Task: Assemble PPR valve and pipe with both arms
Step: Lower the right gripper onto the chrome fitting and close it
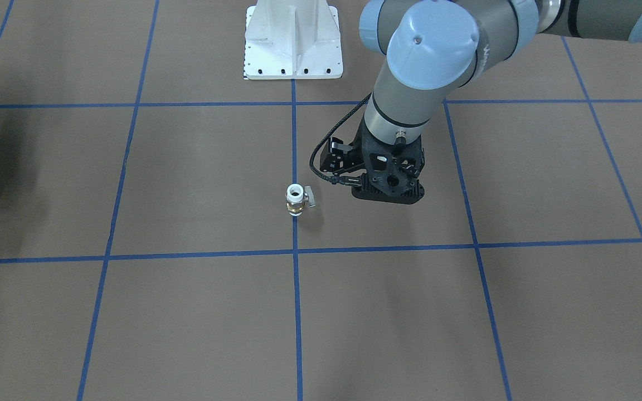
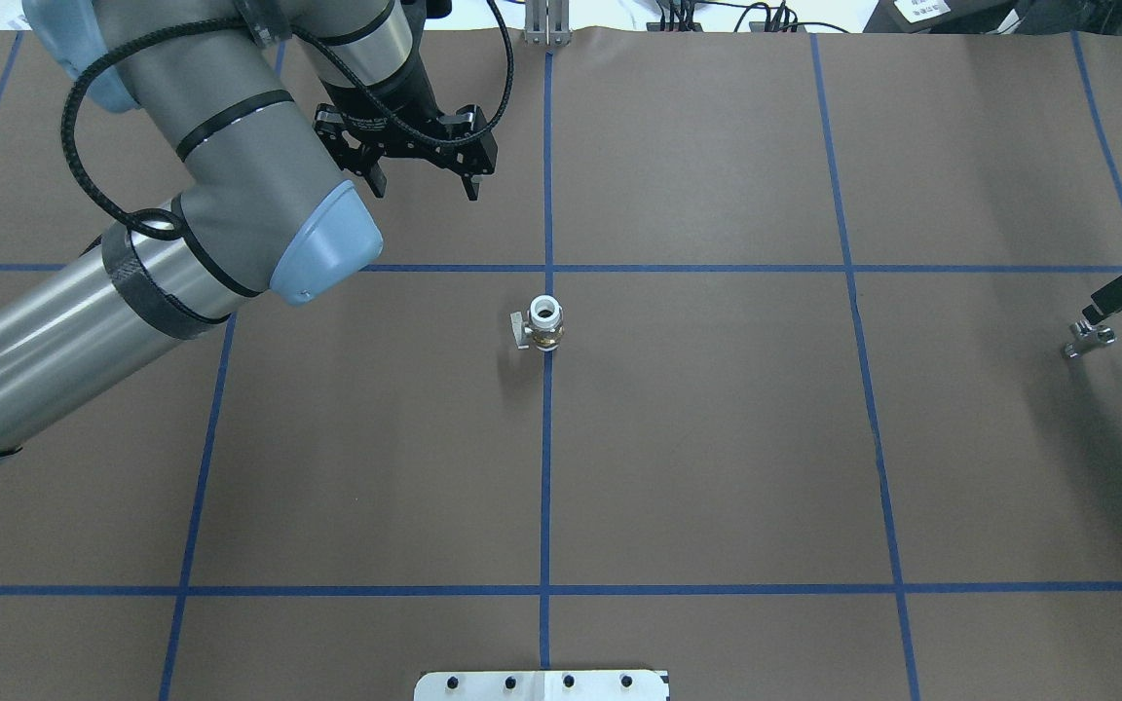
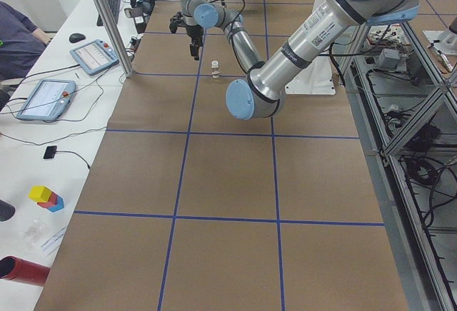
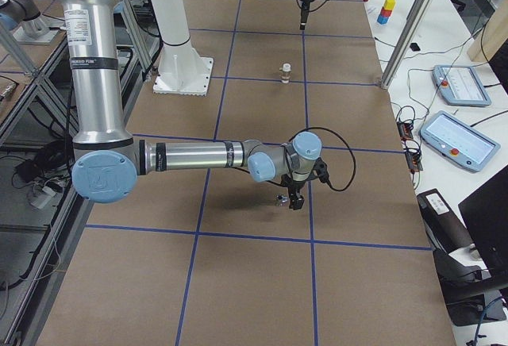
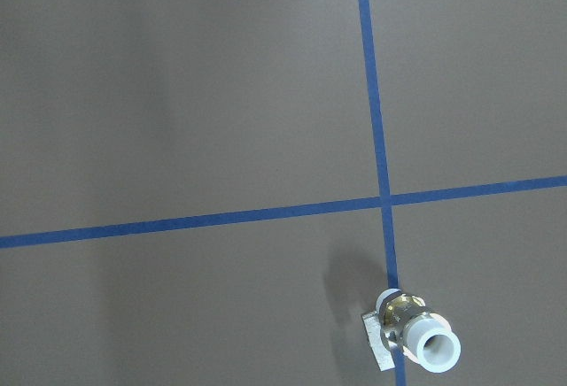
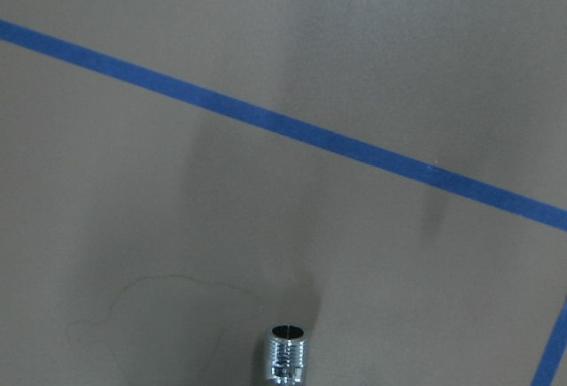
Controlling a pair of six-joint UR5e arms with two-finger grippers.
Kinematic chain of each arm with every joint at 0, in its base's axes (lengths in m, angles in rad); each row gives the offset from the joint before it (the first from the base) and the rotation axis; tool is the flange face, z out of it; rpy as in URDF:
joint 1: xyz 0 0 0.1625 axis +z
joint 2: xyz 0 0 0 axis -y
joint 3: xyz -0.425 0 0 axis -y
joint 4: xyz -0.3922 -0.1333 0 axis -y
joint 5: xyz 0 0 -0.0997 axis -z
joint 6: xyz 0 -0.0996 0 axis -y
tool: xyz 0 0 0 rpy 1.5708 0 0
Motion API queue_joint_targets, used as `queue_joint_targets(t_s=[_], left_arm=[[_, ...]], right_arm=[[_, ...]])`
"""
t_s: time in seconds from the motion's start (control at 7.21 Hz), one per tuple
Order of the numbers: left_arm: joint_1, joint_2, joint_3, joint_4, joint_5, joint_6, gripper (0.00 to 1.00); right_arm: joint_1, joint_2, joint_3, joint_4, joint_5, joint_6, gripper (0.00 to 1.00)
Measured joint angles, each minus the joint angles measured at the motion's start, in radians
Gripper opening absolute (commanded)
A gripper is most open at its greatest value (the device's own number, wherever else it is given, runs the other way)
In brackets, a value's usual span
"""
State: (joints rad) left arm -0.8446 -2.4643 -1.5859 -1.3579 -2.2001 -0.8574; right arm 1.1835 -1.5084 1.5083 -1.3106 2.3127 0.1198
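Observation:
The PPR valve [image 2: 543,324] stands upright on the centre tape line, white socket facing up, brass middle, lever to one side; it also shows in the front view [image 1: 296,199] and low in the left wrist view [image 5: 415,340]. My left gripper [image 2: 424,187] hovers open beyond the valve and a little to its left, holding nothing. At the table's right edge my right gripper [image 2: 1106,304] hovers open just above the pipe [image 2: 1087,339], a small silver fitting lying on the paper. The pipe's threaded end [image 6: 285,355] shows at the bottom of the right wrist view.
Brown paper with a blue tape grid [image 2: 546,487] covers the table. The white robot base plate [image 1: 293,55] sits at the robot's side. A side bench holds tablets [image 3: 44,98], coloured blocks [image 3: 46,198] and a seated person [image 3: 18,36]. A metal post [image 3: 107,18] stands at the table edge.

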Motion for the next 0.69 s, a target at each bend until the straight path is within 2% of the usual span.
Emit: queue_joint_targets(t_s=[0.14,0.42,0.56,0.69], left_arm=[[0.000,0.000,0.000,0.000,0.000,0.000,1.00],[-0.001,0.001,0.000,-0.001,-0.001,0.000,1.00],[-0.001,0.001,0.000,-0.001,-0.001,0.000,1.00],[-0.001,0.001,0.000,-0.001,-0.001,0.000,1.00]], right_arm=[[-0.016,0.005,-0.005,0.000,0.000,0.011,0.77],[-0.030,0.007,-0.009,-0.002,0.000,0.019,0.73],[-0.032,0.007,-0.010,-0.006,-0.001,0.020,0.63],[-0.034,0.005,-0.011,-0.008,-0.001,0.020,0.61]])
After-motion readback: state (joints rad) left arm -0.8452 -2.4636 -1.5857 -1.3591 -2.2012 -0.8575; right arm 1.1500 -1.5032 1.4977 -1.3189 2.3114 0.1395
